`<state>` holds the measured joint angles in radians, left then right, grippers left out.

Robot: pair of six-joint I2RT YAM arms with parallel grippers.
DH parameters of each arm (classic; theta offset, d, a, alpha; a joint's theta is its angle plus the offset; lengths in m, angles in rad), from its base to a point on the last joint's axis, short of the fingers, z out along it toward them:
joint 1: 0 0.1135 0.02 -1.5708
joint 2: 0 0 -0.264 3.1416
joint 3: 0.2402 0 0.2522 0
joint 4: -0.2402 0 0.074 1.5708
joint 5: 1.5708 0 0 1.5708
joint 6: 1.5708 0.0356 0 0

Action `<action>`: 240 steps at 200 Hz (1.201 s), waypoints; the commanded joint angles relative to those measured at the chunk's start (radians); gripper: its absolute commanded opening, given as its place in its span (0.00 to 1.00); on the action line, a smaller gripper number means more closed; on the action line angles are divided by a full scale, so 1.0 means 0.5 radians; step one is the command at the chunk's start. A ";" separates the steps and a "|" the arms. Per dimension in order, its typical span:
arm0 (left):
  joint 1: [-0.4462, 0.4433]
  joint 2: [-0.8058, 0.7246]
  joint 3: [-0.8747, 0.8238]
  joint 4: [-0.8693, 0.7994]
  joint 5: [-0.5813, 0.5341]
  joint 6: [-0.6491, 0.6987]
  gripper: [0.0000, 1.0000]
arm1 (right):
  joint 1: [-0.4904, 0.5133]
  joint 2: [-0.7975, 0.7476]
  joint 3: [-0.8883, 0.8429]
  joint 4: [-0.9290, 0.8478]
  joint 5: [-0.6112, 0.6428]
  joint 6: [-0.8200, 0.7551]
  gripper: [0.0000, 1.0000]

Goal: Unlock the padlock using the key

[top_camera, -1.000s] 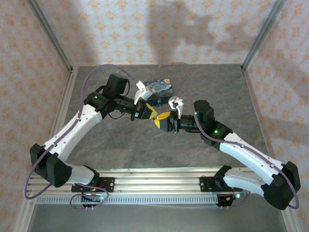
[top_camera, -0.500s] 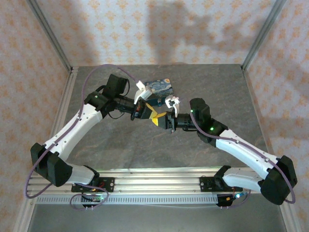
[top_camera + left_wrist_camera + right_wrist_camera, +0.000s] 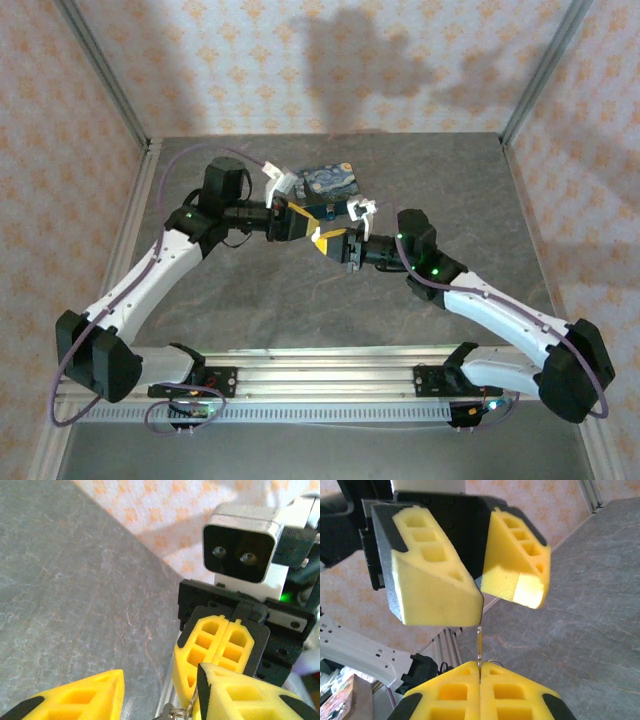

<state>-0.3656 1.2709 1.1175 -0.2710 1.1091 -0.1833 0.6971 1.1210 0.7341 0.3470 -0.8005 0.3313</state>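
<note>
**Two robot grippers meeting tip to tip above a grey table, one pinching a tiny key**

The right gripper (image 3: 479, 672) is pressing its yellow jaws together on the key (image 3: 479, 642). The key is showing as a thin, pale gold sliver, seen edge-on and sticking up out of the pinch. Its blade is pointing into the gap of the left gripper (image 3: 160, 685), whose jaws are standing apart with nothing clamped between them.

At the bottom edge of the left wrist view, a tiny metal piece (image 3: 173, 711) is peeking in just beside one jaw of the left gripper. It may be the padlock, but it is too small and cropped to be sure.

The key is looking light, stiff and slick, so it is likely to twist in soft foam. Holding it by its flat head, leaving the blade free, seems best. The padlock is probably just as light and hard, and would be best held across its flat body, leaving the shackle free.

Behind the grippers, a blue swirl-painted tin (image 3: 335, 180) is lying on the table (image 3: 300, 310). Its lid is seemingly closed, hiding any contents.
</note>
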 commanded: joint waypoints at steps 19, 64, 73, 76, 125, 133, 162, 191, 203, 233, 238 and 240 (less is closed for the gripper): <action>0.007 -0.146 -0.253 0.574 -0.064 -0.454 0.38 | -0.034 0.054 -0.030 0.346 0.018 0.152 0.00; 0.007 -0.165 -0.342 0.697 -0.036 -0.524 0.25 | -0.038 0.096 -0.014 0.384 -0.035 0.199 0.00; 0.007 -0.159 -0.342 0.707 -0.021 -0.523 0.22 | -0.038 0.096 -0.014 0.385 -0.042 0.205 0.00; 0.007 -0.158 -0.341 0.708 -0.017 -0.522 0.22 | -0.038 0.096 -0.014 0.386 -0.042 0.206 0.00; 0.007 -0.146 -0.328 0.676 0.047 -0.482 0.22 | -0.040 0.087 -0.025 0.404 -0.020 0.230 0.00; 0.007 -0.145 -0.326 0.666 0.056 -0.475 0.22 | -0.041 0.089 -0.025 0.410 -0.020 0.238 0.00; 0.007 -0.151 -0.333 0.652 0.079 -0.459 0.23 | -0.044 0.102 -0.019 0.425 -0.016 0.252 0.00; 0.007 -0.156 -0.330 0.620 0.101 -0.427 0.23 | -0.051 0.114 -0.013 0.447 -0.024 0.273 0.00; 0.007 -0.155 -0.328 0.613 0.112 -0.420 0.23 | -0.054 0.114 -0.011 0.457 -0.025 0.284 0.00; 0.007 -0.159 -0.335 0.581 0.124 -0.393 0.26 | -0.057 0.168 -0.005 0.484 -0.030 0.306 0.00; 0.007 -0.160 -0.335 0.572 0.124 -0.387 0.26 | -0.057 0.169 -0.005 0.485 -0.031 0.304 0.00; 0.007 -0.158 -0.334 0.568 0.125 -0.383 0.26 | -0.057 0.169 -0.005 0.484 -0.031 0.306 0.00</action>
<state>-0.3634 1.2083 0.9535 0.0345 1.1179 -0.4110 0.6777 1.1877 0.7254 0.5152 -0.8143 0.4717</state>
